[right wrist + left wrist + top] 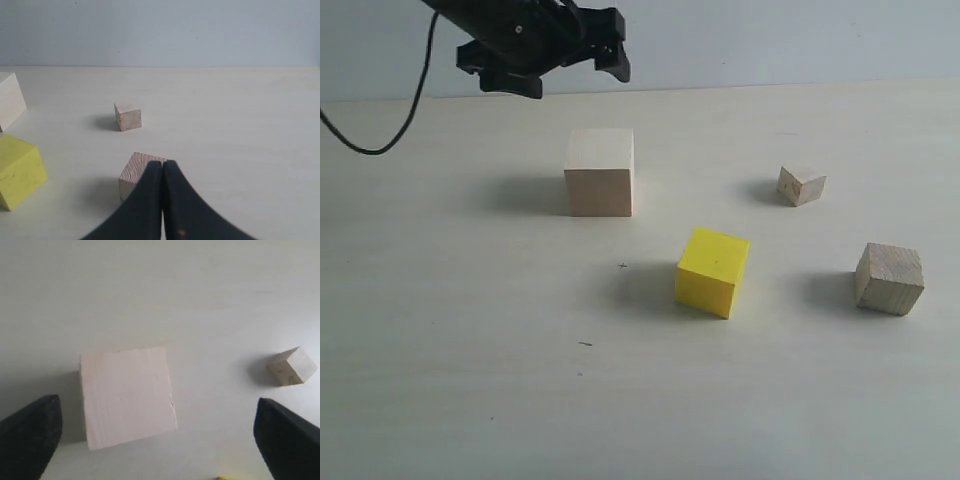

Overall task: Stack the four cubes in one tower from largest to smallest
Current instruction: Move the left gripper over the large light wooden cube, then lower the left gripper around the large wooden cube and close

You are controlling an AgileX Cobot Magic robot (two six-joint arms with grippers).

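Observation:
The large pale wooden cube stands at the back left of the table. My left gripper hovers above it, open wide; in the left wrist view the gripper has its dark fingers on either side of the cube, well clear of it. The yellow cube sits near the middle, the medium grainy cube at the right, the small cube behind it. My right gripper is shut and empty, high above the table and well short of the medium cube. It is out of the exterior view.
The pale tabletop stretches bare in front and to the left. A black cable hangs from the left arm at the far left. A plain wall backs the table.

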